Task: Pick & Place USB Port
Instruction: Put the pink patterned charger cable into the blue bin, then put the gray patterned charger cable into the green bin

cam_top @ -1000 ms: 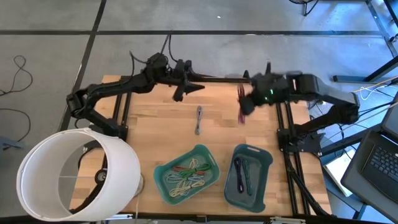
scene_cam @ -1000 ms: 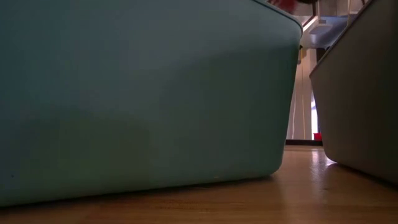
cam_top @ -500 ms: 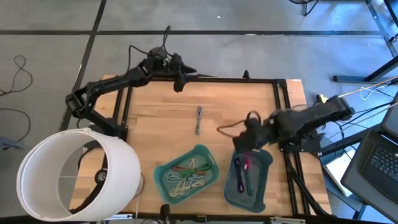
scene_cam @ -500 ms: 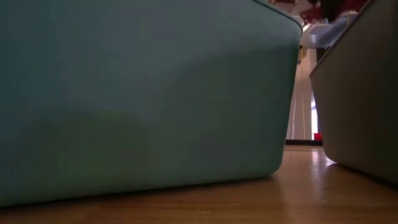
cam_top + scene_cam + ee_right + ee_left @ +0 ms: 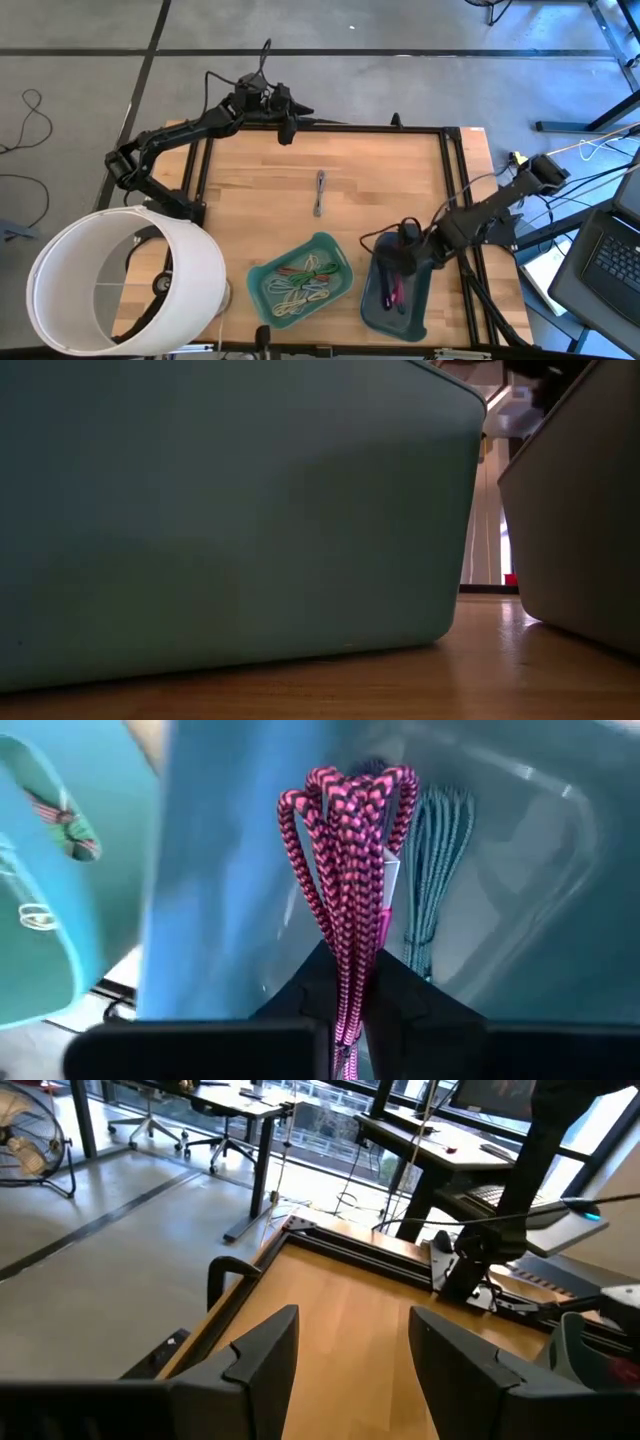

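My right gripper point(image 5: 397, 262) hangs over the grey-blue bin point(image 5: 425, 300) at the table's near right and is shut on a coiled pink-and-black braided cable point(image 5: 346, 840). The cable's loops reach into the bin beside a blue-green cable point(image 5: 435, 870) that lies on the bin's floor. A grey USB piece point(image 5: 319, 192) lies flat at mid-table, touched by nothing. My left gripper point(image 5: 345, 1345) waits open over the far edge point(image 5: 285, 112). My right gripper pinches the bundled strands of the pink cable point(image 5: 350, 965) between its two fingers, several strands together. It comes from above, slanting in from the table's right. The looped end point(image 5: 350, 785) reaches out beyond the fingertips into the bin; whether it rests on the bin floor I cannot tell.
A teal bin point(image 5: 300, 280) with several coloured cables stands left of the grey-blue bin; both walls fill the low view point(image 5: 230, 510). A large white cylinder point(image 5: 120, 285) sits at the near left corner. Bare wood lies around the USB piece.
My right gripper has carried the pink cable from the far right of the table toward the near edge and down over the grey-blue bin, staying shut on it. My left gripper has drawn back a little toward the far edge.
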